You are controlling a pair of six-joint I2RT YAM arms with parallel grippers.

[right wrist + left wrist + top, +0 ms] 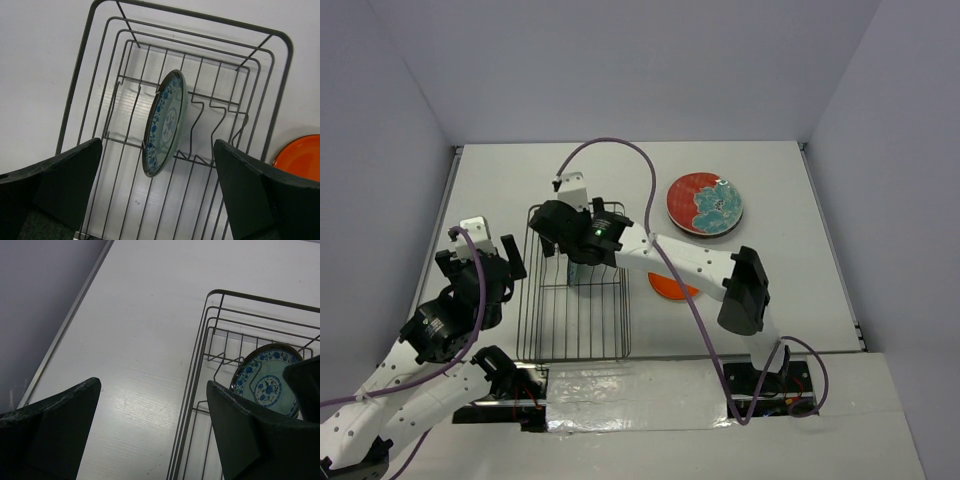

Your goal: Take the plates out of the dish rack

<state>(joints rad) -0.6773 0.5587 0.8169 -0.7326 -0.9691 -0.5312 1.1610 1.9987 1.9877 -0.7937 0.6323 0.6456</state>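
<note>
Floral plate [165,122] upright in dish rack [570,320], both end effectors open
Right end effector [157,144] hangs above the plate, jaws wide and empty; left end effector [154,384], equally wide and empty, sits beside the rack's left side. Red flowered plate [704,203] and orange plate [670,288] lie on the tabletop [770,190] right of the rack.

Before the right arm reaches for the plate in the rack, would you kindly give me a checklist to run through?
1. Right gripper open: ok.
2. Floral plate standing on edge in the dish rack, lined up between the right fingers: ok.
3. No other plate crowding it in the rack: ok.
4. Left gripper open, outside the rack: ok.
5. Set-down spot: red plate and orange plate lie right of the rack; which is meant: cannot tell.
</note>
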